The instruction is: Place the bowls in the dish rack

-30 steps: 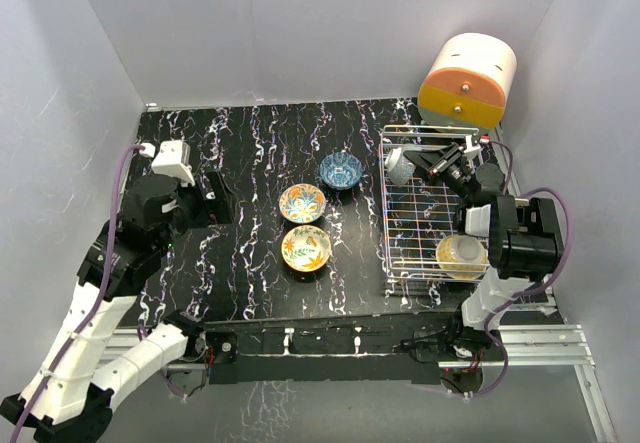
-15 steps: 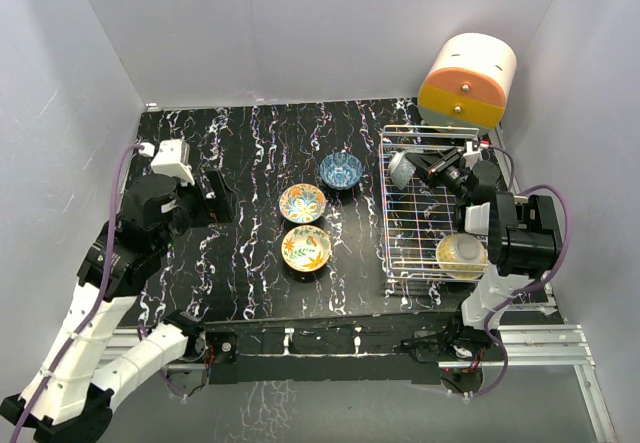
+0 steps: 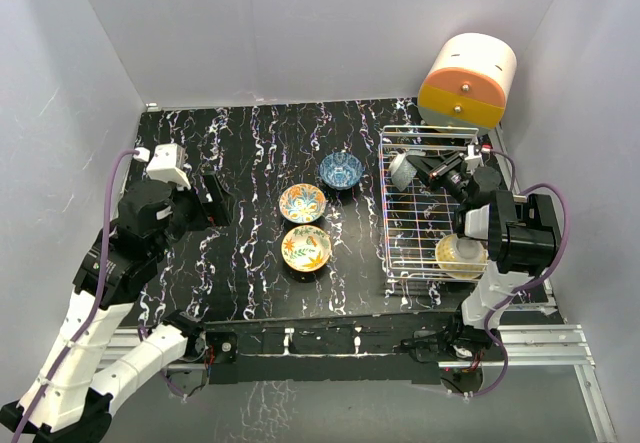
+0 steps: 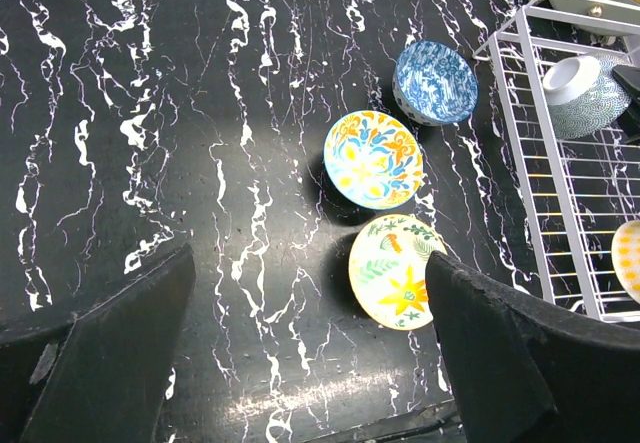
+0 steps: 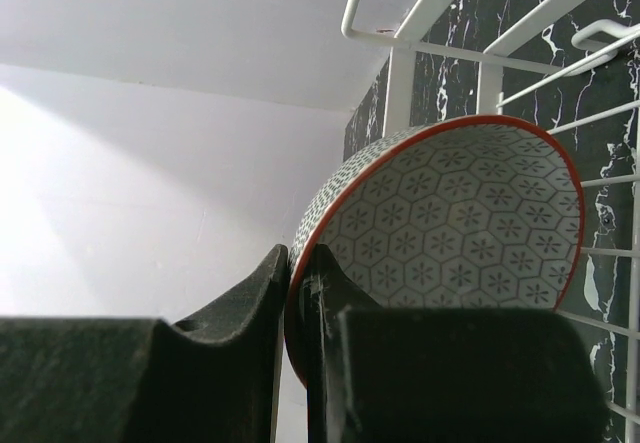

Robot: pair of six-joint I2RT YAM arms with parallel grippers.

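My right gripper (image 3: 428,170) (image 5: 298,263) is shut on the rim of a grey hexagon-patterned bowl with a red rim (image 3: 402,170) (image 5: 470,223). It holds the bowl tilted over the far left end of the white wire dish rack (image 3: 386,213) (image 5: 420,8). A yellow bowl (image 3: 460,255) lies in the rack's near right corner. On the black table stand a blue bowl (image 3: 341,170) (image 4: 434,81), an orange-blue floral bowl (image 3: 301,203) (image 4: 374,159) and a yellow floral bowl (image 3: 306,248) (image 4: 395,285). My left gripper (image 3: 215,198) (image 4: 310,303) is open and empty, left of these bowls.
An orange-and-cream cylindrical box (image 3: 467,80) stands behind the rack at the back right. Grey walls close in the table on the left, back and right. The rack's left side (image 4: 520,163) runs close to the blue bowl.
The right gripper has shifted a little with the bowl over the rack's far end. The left arm has drawn slightly left. The bowls on the table have not moved.
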